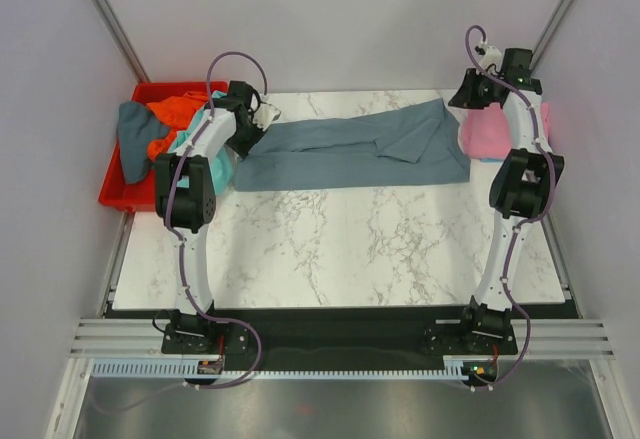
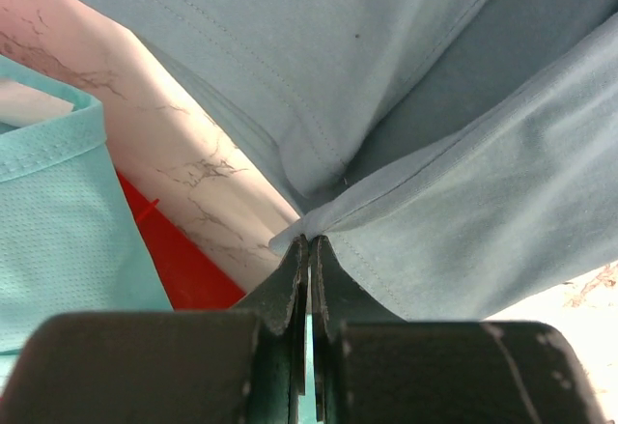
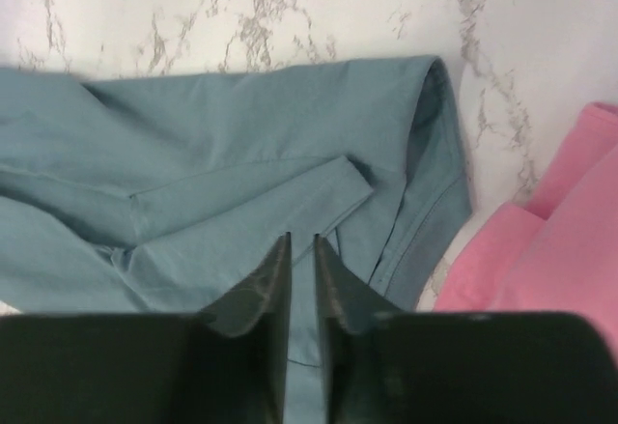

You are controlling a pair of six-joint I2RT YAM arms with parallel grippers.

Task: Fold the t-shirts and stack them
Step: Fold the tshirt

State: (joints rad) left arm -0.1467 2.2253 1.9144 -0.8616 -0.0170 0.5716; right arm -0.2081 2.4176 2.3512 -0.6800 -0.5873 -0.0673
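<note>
Blue-grey shirt (image 1: pixel 350 149): lay across worktop (image 1: pixel 350 249).
Left jaws: pinched shut on its left hem.
Right jaws: nearly closed at its right end; grip unclear.

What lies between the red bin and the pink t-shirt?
The blue-grey t-shirt, stretched across most of that span; the left gripper pinches its end near the red bin. The top external view shows this.
</note>
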